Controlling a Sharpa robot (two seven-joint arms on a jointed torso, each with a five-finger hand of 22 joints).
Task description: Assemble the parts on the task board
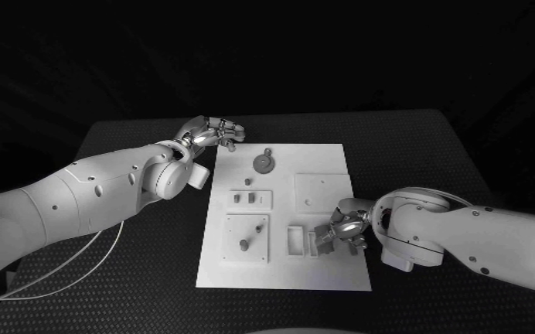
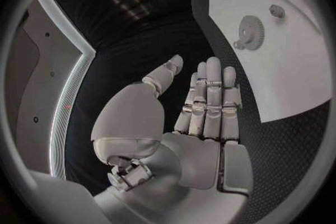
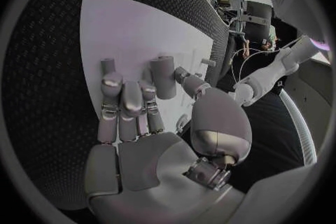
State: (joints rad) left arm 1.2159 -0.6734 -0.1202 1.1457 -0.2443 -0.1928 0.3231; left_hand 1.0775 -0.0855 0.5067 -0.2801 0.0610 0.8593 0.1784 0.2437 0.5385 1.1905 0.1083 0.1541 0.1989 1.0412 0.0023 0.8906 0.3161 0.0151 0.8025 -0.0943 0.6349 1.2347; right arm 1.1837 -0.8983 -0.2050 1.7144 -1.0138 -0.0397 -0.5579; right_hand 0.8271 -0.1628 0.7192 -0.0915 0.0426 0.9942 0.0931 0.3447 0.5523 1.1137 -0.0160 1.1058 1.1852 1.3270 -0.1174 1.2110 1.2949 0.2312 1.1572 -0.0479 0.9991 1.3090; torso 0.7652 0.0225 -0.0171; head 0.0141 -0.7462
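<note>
Head view: both hands at the task board

I see the task board (image 1: pixel 318 160) lying mid-table (image 1: pixel 134 137). My right hand (image 1: pixel 341 230) hovers over its near right part, thumb and fingers closed round a grey cylindrical part (image 3: pixel 163 75). My left hand (image 1: pixel 212 133) hovers off the far left corner, fingers straight and holding nothing, near the gear (image 1: pixel 263 162).

— What sort of place are you in?
— A robotics lab, I'd say: my counter (image 1: pixel 134 137) has a black textured mat, a white task board (image 1: pixel 323 156) lies on it, and equipment racks (image 3: pixel 238 3) with cables stand behind.
</note>
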